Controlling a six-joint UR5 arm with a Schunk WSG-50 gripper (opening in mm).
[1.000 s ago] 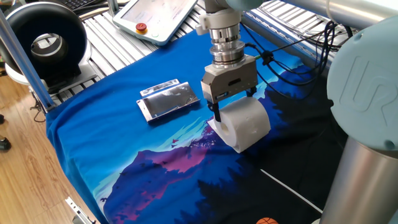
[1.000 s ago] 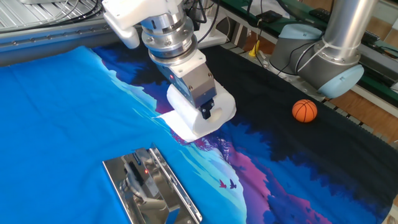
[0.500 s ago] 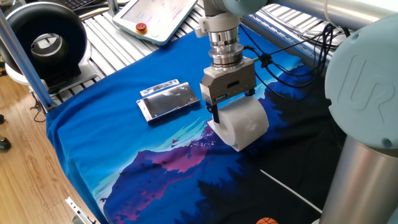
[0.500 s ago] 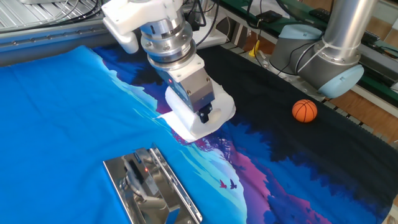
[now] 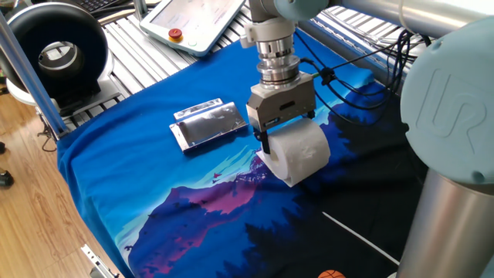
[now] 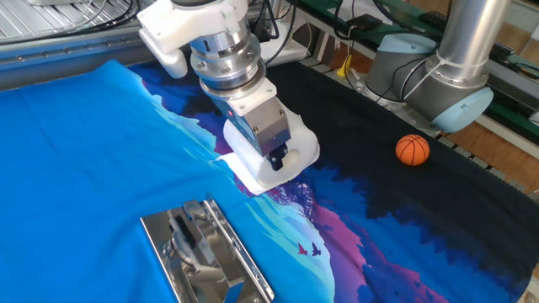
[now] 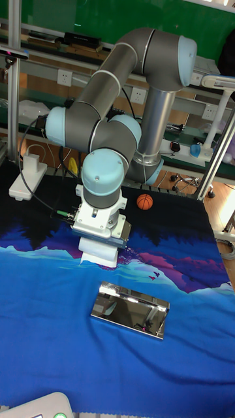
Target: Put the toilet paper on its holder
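Claw (image 5: 284, 139) pinching toilet paper (image 5: 301, 153), fat soft white roll, on blue printed cloth (image 5: 116, 193). Holder (image 5: 208, 123), flat shiny chrome rectangle, at roll's 10 o'clock, apart.

Table (image 5: 100, 185) covered by a blue mountain-print cloth.
On it lie a flat chrome rectangular holder (image 5: 208, 123), a fat white toilet paper roll (image 5: 301, 154) and, well apart, a small orange ball (image 6: 413, 150).
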